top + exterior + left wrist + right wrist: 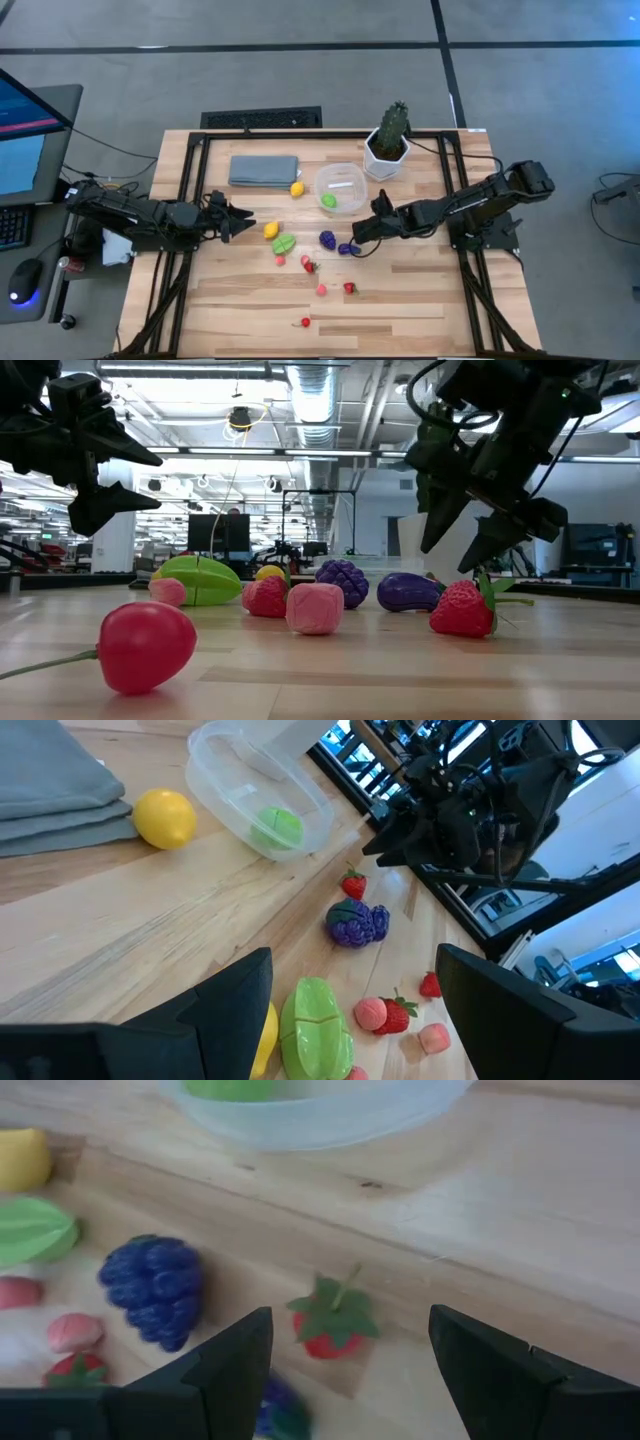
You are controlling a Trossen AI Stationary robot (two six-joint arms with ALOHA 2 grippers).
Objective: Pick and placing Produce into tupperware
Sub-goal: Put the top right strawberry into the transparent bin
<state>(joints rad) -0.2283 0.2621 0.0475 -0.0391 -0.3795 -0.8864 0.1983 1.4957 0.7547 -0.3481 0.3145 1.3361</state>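
Hovering: your right gripper (362,232) hangs just right of frame centre, fingers spread wide and empty, above a small strawberry (333,1323).
Left gripper: the left gripper (243,222) waits left of centre, fingers apart, holding nothing, near the yellow piece (271,230).
Tupperware: the tupperware (341,189) stands above centre, beside the cactus pot (385,158); one green piece (328,201) already lies inside.
Remaining produce: the purple grapes (327,239), the green piece (284,243) and several red ones lie scattered in the middle and lower part.
Risk: the strawberry is tiny and round, so I think a fingertip can push it away.
Second risk: the grapes lie near, you may catch both.
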